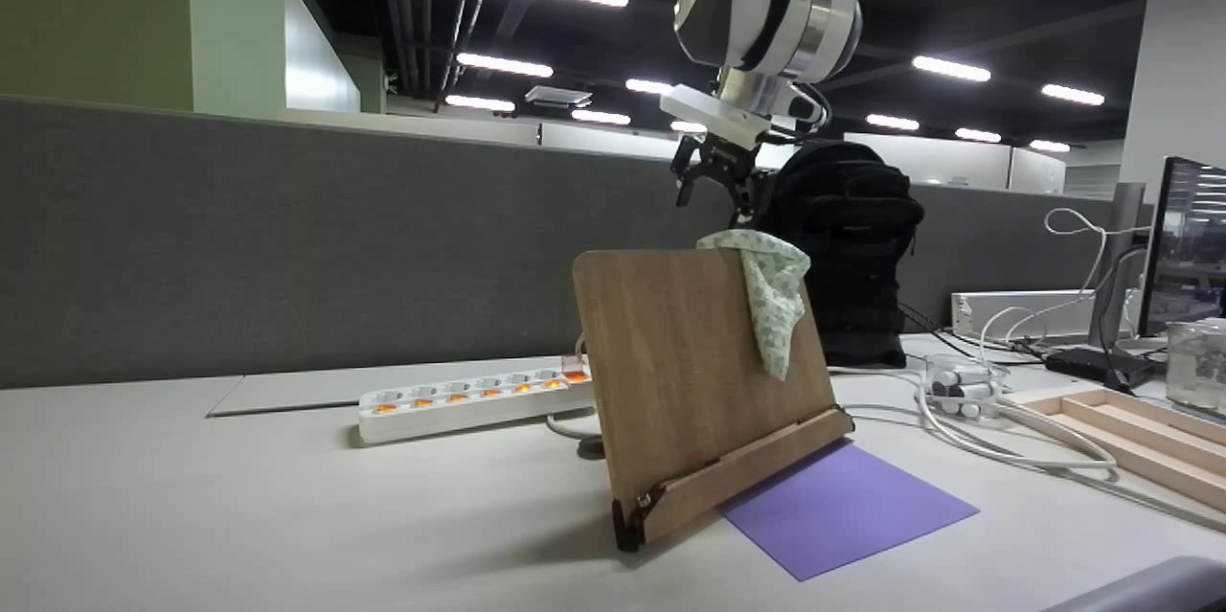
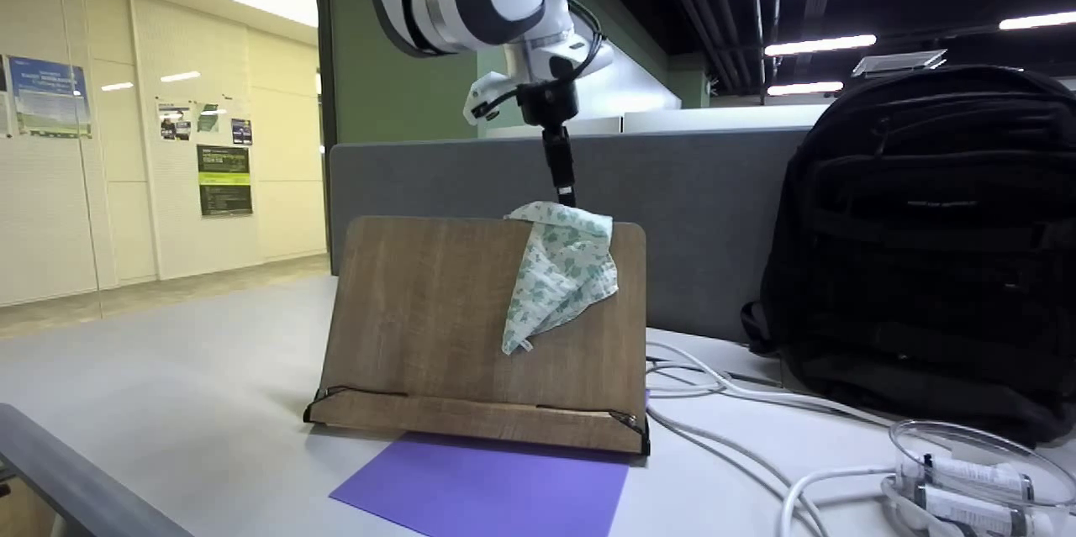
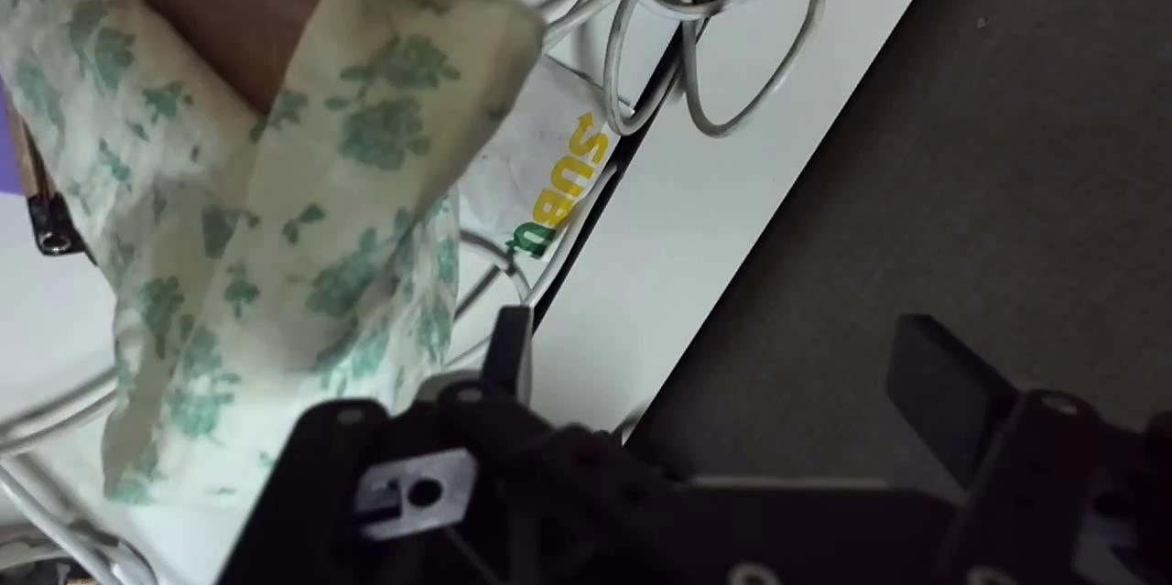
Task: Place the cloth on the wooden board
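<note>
Centre-right in an exterior view, the pale green-flowered cloth [image 1: 774, 294] hangs over the tilted brown wooden board [image 1: 670, 368], so placing looks done, leaving the black two-fingered end effector [image 1: 713, 205], spread wide and empty, only to withdraw.

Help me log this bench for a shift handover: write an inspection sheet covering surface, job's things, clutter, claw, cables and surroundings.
Surface: white table, purple sheet partly under the wooden board.
Job's things: patterned cloth draped over the wooden board's top edge; board tilted back.
Clutter: power strip, clear container, wooden tray, white lettered item.
Claw: open, holding nothing.
Cables: white cables looped on the table.
Surroundings: black backpack, grey partition, monitor.
</note>
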